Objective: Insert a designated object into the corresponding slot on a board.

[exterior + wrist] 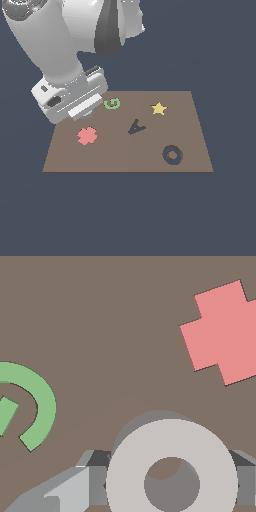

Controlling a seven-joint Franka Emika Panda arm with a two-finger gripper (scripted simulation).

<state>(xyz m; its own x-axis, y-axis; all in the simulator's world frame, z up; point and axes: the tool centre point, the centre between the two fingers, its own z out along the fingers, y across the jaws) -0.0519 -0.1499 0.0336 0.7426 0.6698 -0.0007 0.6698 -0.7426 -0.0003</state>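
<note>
The light grey ring sits between my gripper's fingers in the wrist view. My gripper is shut on it and holds it above the brown board. In the exterior view the gripper hangs over the board's far corner on the exterior view's left, between the green G and the pink cross; the hand hides most of the ring there. The dark ring-shaped slot with a brown centre lies near the board's near edge on the exterior view's right, well away from the gripper.
A yellow star and a dark A-shaped mark lie on the board between the gripper and the slot. In the wrist view the green G and the pink cross flank the ring. The board rests on a dark blue-grey floor.
</note>
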